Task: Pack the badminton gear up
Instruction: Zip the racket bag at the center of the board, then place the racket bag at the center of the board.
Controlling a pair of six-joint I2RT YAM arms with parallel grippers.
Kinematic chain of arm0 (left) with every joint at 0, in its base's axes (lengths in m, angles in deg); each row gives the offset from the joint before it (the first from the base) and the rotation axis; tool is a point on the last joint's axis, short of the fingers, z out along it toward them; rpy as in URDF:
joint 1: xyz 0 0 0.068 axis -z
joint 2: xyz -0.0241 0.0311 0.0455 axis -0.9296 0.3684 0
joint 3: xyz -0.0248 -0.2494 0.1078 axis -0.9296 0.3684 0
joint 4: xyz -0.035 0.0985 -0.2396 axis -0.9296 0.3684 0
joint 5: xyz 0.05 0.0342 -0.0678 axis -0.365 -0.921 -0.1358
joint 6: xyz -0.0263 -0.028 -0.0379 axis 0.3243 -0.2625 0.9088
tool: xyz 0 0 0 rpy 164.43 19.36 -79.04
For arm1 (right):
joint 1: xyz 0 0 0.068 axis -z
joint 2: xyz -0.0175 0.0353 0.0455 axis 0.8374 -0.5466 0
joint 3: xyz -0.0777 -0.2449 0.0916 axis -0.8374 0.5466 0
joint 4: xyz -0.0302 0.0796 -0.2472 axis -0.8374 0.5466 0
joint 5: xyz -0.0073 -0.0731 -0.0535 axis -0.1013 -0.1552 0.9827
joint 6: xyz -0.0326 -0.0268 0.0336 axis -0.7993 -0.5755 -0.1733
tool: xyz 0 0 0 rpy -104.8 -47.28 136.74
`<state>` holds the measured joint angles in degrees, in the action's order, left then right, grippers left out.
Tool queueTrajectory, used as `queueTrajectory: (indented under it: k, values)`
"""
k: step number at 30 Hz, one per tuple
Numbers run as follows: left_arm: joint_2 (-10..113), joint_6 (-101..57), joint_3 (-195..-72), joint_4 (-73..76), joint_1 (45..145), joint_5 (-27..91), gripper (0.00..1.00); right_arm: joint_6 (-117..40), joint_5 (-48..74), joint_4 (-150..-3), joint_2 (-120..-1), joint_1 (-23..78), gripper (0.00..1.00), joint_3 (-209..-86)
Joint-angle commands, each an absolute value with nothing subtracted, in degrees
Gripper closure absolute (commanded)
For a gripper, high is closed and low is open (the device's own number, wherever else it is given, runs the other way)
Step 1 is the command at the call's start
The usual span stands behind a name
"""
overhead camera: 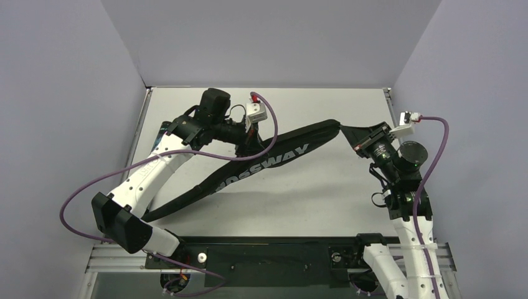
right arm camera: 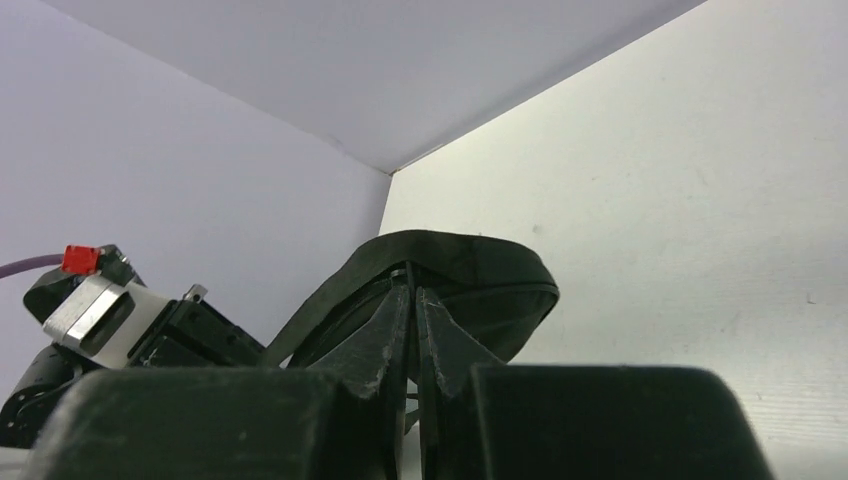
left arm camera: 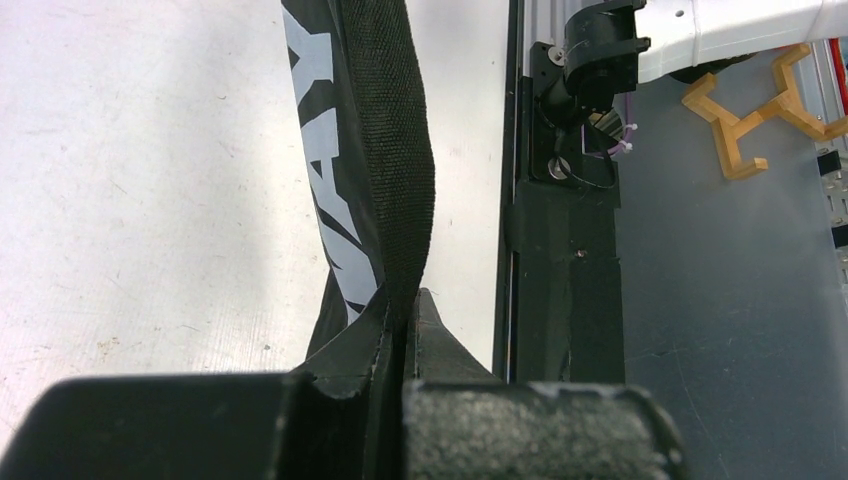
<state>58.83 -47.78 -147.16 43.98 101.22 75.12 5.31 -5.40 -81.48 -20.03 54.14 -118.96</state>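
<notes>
The black teardrop racket bag [overhead camera: 261, 165], printed "CROSSWAY" in white, stretches diagonally over the white table from near left to far right and is lifted at its far part. My left gripper [overhead camera: 248, 142] is shut on the bag's black webbing strap [left arm camera: 390, 150] near the bag's middle; in the left wrist view the strap runs down between the fingertips [left arm camera: 408, 305]. At the bag's far right end, my right gripper [overhead camera: 348, 132] is shut on the bag's edge. In the right wrist view the dark rounded bag end [right arm camera: 490, 270] rises just past the closed tips [right arm camera: 412, 292].
A black mounting rail [overhead camera: 268, 249] runs along the near table edge, also the rail [left arm camera: 565, 280] in the left wrist view. An orange bracket [left arm camera: 745, 120] lies on the grey surface beyond it. Grey walls close in the left, far and right sides. The left arm's wrist [right arm camera: 120, 320] shows beside the bag.
</notes>
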Motion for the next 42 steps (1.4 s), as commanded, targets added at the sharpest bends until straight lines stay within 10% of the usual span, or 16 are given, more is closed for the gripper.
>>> queueTrajectory:
  k: [1,16,21,30,42]
  values:
    - [55.91,-48.22,-147.91,42.69,100.98,77.94,1.00,3.71,-3.59,-78.90,-19.75,56.60,1.00,-121.77]
    - [66.51,-46.74,-157.45,46.25,102.85,75.84,1.00,-3.52,4.72,-62.75,-20.51,58.66,1.00,-122.98]
    - [84.99,-53.38,-179.00,59.13,105.77,74.31,1.00,-6.28,13.54,-55.92,-17.41,58.83,0.56,-125.82]
    - [111.87,-56.03,-211.55,65.14,107.62,74.67,1.00,-5.78,23.10,-52.28,-11.43,58.87,0.41,-126.65]
    - [117.08,-64.57,-197.94,48.00,109.48,60.47,1.00,-4.37,23.14,-52.96,-10.39,58.80,0.41,-125.18]
